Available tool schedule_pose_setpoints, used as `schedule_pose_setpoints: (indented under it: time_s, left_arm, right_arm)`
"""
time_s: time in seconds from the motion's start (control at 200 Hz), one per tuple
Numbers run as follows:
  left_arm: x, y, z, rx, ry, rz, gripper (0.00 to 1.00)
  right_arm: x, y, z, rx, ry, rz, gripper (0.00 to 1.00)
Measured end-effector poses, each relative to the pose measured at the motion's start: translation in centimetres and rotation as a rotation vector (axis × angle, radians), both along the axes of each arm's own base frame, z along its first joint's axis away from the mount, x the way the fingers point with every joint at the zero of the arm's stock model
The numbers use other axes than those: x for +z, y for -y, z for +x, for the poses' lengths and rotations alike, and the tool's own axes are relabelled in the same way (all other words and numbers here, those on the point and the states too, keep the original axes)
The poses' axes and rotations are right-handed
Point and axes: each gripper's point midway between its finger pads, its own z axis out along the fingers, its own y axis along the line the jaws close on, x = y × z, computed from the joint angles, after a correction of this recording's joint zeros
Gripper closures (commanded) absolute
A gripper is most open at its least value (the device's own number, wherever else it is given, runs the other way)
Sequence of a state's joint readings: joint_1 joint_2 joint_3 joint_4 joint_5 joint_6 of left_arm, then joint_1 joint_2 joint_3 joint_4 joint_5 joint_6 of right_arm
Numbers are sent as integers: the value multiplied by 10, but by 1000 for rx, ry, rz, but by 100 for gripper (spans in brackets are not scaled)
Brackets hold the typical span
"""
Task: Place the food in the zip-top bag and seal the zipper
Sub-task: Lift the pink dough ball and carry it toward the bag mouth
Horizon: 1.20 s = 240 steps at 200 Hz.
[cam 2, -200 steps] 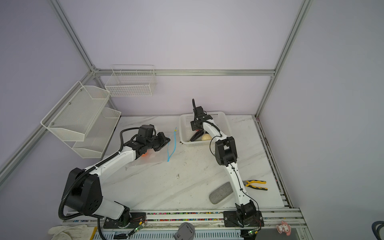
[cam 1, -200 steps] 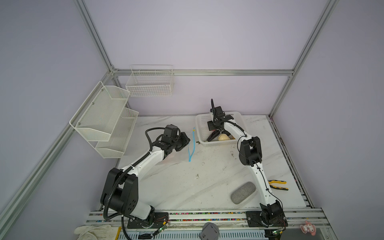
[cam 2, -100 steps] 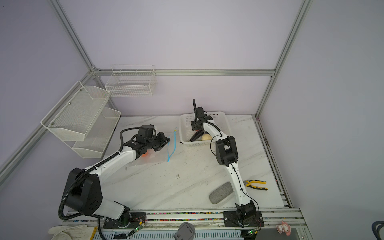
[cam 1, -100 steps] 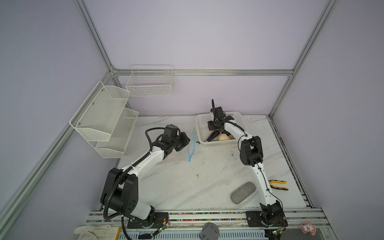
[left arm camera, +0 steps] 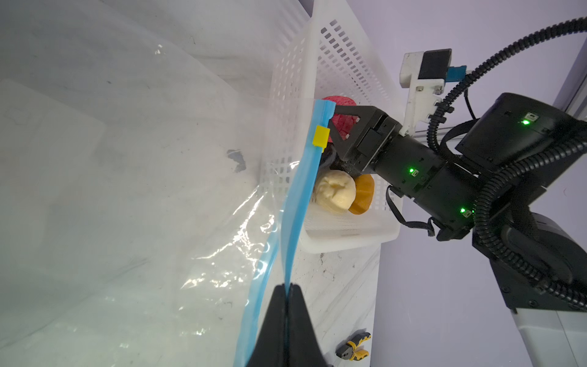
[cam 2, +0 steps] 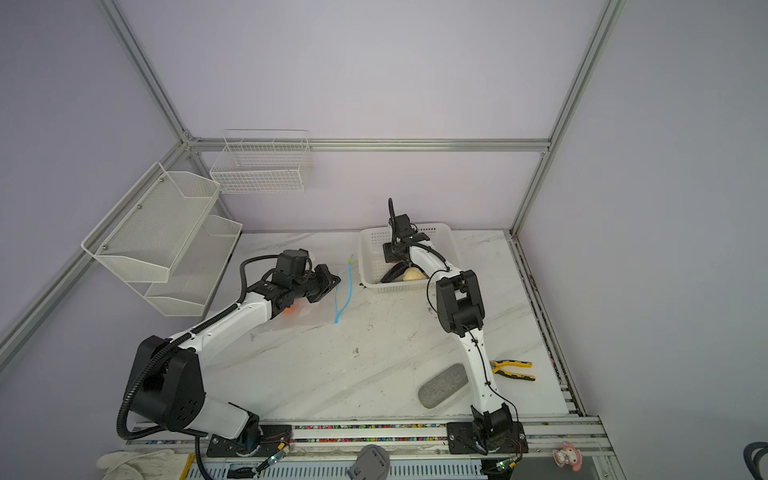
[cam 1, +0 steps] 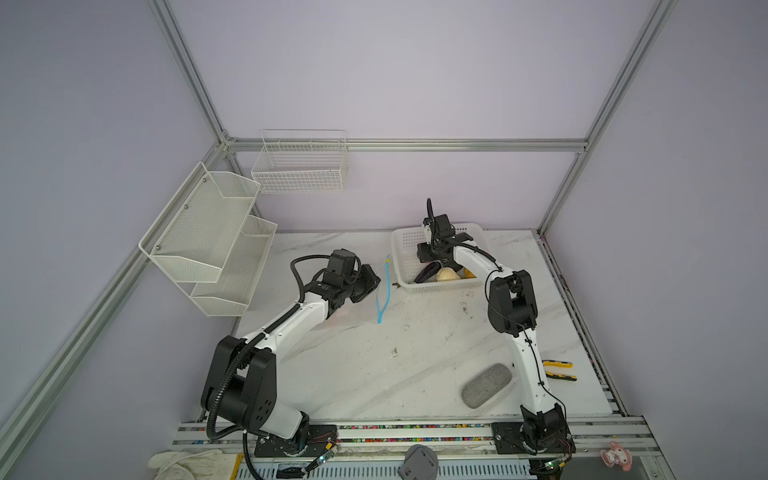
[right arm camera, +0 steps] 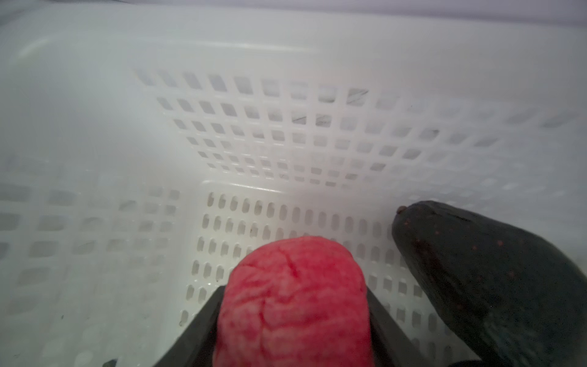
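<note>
**Marble desk: one arm pinching the bag, the other clasping a fruit**

Nearest the camera, a white glove is lying on the front rail beside the left arm's base. A little further in, a grey pad is resting on the desk just beside the right arm. Yellow-handled pliers are lying on that arm's other side, near the desk's right edge.

Toward the middle, the clear bag is lying on the left half of the desk, its blue zipper facing the basket. The left fingers are pressed together, pinching one blue strip of the zipper and holding it up off the other, so the mouth is gaping. The two strips are meeting at the yellow tab. An orange piece is showing beneath the left wrist, within the bag's outline; whether it is inside I cannot tell.

Beyond the zipper, the white basket is sitting near the back wall. The right fingers are reaching down into it and clasping the pink fruit from both sides. A dark piece is lying just beside that fruit. A cream piece and a second orange piece are touching each other by the basket's near wall.

Farthest back, a mesh shelf and a wire rack are hanging on the walls.
</note>
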<state>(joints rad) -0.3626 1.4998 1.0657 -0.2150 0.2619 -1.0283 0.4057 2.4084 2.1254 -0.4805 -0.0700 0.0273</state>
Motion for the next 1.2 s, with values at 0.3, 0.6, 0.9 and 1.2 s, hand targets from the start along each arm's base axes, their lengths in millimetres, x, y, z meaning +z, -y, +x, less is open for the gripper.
schedule_pose_setpoints:
  time_s: [0.3, 0.6, 0.9, 1.2]
  left_arm:
    - [0, 0, 0, -1, 0, -1, 100]
    - [0, 1, -1, -7, -2, -5, 100]
    - [1, 2, -1, -11, -3, -9, 100]
    - [1, 2, -1, -11, -3, -9, 100]
  right_arm:
    - [39, 2, -29, -14, 26, 110, 44]
    - [65, 0, -73, 9, 29, 255, 44]
    - [91, -30, -122, 119, 33, 398, 44]
    - [92, -46, -146, 194, 61, 499, 47]
